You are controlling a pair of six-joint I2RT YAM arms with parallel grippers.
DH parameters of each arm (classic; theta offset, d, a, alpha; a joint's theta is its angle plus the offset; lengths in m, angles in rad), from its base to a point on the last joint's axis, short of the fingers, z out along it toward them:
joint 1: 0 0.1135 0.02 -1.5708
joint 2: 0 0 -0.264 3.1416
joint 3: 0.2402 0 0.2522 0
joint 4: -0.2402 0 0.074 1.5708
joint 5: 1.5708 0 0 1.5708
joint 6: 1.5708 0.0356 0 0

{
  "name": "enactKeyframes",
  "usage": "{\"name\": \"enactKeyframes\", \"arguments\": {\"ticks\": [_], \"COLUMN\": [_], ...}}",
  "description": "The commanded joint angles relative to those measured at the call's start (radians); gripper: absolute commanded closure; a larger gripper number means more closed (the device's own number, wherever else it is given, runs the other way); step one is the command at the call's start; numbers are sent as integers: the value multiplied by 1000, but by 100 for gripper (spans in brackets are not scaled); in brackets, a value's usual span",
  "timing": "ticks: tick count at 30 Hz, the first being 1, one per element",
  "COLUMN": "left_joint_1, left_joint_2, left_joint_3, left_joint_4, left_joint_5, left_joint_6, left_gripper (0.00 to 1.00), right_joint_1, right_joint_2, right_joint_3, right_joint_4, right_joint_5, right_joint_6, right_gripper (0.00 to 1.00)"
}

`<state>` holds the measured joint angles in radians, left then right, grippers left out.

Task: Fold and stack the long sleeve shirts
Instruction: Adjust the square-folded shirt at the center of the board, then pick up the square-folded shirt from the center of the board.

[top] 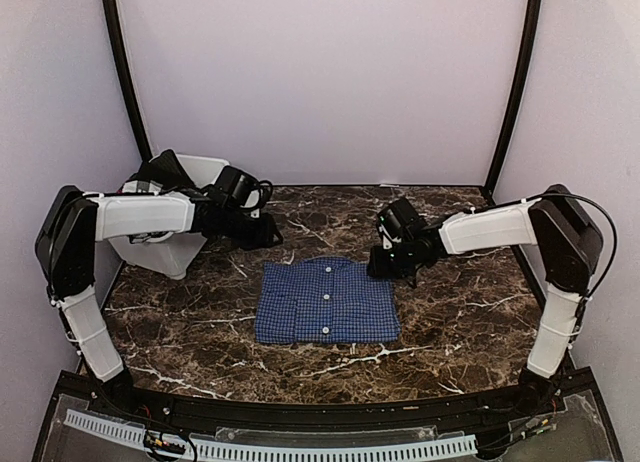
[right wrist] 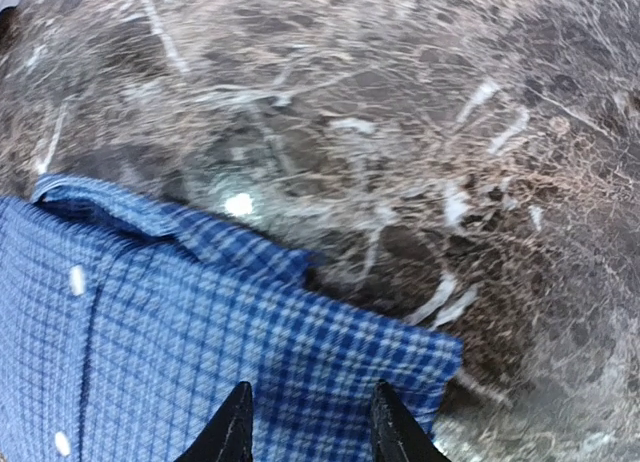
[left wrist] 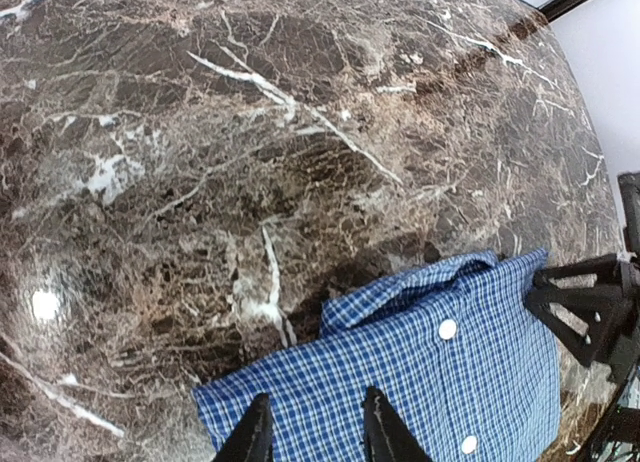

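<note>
Blue check shirt (top: 325, 302): folded into a tidy rectangle, lying flat pretty much dead centre on the table, front side up  
Collar (left wrist: 400, 287): at the far edge of the fold, sitting a bit raised  
Buttons (left wrist: 447, 329): small white ones, in a row down the middle  
Left gripper (left wrist: 315, 427): hanging right by the shirt's far-left corner, fingers parted, only checked cloth showing in the gap, not pinching anything as far as I can see  
Right gripper (right wrist: 310, 422): same deal at the far-right corner, fingers apart, nothing caught between them  
Marble table (top: 460, 312): dark brown, white veins, glossy enough to catch a light spot  
White bin (top: 205, 169): far-left part of the table, behind the left arm, well apart from the shirt, can't see inside
</note>
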<state>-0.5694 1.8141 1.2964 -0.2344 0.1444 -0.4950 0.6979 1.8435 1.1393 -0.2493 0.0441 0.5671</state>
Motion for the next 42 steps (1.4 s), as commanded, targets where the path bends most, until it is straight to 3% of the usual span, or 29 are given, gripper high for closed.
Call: {"name": "enactKeyframes", "arguments": {"ticks": [1,9,21,29,42], "left_joint_1": [0,0,-2,-43,-95], "left_joint_2": [-88,-181,-202,-143,-61], "left_joint_3": [-105,-307,-416,-429,-420], "left_joint_4": [-12,-8,23,23,19], "left_joint_5": [69,119,218,188,115], "left_joint_6": [-26,-65,-91,-112,-148], "left_gripper": [69,60,49,48,55], "right_joint_1": [-39,-43,20,115,124], "right_joint_2": [37,-21,-196,-270,-288], "right_joint_3": [-23,-22,-84,-222,-397], "right_joint_4": [68,40,-35,-6,72], "right_joint_5": [-39,-59,-47,-58,-63], "right_joint_6": [22,9,-2,68,137], "right_gripper": [63,62,62,68,71]}}
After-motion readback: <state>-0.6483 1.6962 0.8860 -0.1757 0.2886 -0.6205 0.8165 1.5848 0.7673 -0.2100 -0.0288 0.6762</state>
